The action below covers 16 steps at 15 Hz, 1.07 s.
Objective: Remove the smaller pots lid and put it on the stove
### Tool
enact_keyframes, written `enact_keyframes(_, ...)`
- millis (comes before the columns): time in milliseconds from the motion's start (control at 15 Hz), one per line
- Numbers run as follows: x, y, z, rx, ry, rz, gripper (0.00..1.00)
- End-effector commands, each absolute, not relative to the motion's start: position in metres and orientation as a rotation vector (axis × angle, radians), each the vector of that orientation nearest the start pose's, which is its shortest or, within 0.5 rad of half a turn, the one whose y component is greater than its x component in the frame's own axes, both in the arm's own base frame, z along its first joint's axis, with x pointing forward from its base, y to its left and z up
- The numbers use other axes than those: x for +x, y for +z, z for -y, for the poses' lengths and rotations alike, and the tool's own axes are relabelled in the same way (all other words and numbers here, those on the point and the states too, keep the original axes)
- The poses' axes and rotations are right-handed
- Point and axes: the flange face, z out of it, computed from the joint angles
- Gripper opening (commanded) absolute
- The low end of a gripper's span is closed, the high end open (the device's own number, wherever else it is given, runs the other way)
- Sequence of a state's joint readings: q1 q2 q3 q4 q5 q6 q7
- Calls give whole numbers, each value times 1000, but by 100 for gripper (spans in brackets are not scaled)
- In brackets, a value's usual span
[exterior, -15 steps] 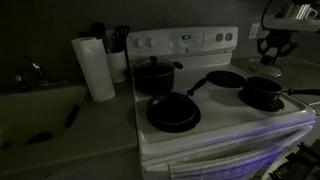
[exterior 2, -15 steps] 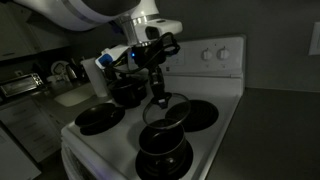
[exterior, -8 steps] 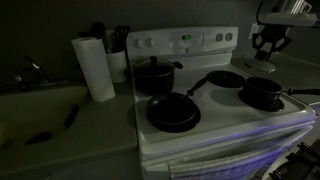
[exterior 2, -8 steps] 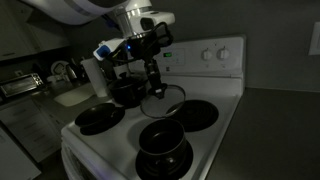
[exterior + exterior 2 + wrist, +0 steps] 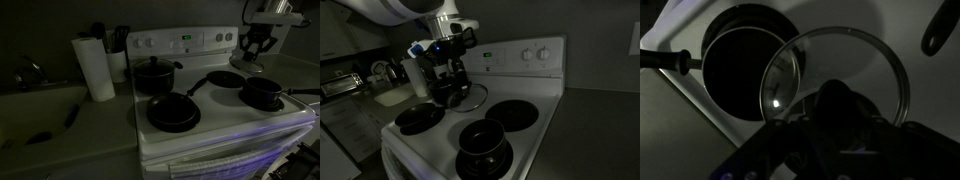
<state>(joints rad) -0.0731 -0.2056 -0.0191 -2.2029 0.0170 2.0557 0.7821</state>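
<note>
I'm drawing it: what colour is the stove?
White electric stove, best in an exterior view.

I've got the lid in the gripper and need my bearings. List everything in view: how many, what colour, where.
stove: one, white, centre, with dark burners.
smaller pot: one, black, uncovered, on the front burner farthest from the sink.
lid: one, clear glass with a pale rim, held over the stove top near the smaller pot.
taller pot: one, black, covered, on the back burner nearest the paper towels.
frying pan: one, black, at the front.
paper towel roll: one, white, on the counter beside the stove.
utensils: dark, behind the roll, count unclear.
sink: one, pale, beyond the counter.
gripper: one, dark, shut on the lid.
arm: one, white.
</note>
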Motion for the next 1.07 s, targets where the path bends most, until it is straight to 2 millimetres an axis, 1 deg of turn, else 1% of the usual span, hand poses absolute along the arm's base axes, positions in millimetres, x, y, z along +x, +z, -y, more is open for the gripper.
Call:
enact_keyframes(0, 505, 482, 15, -2849, -11, -1172, 16)
enact_keyframes(200, 507, 481, -4, -2859, 10, -1106, 16)
enact_keyframes(400, 508, 477, -25, -2859, 18, -1098, 16)
enact_keyframes(733, 505, 463, -56, -2873, 28, -1106, 16)
enact_keyframes(1000, 500, 441, -64, -2854, 71, -1156, 16)
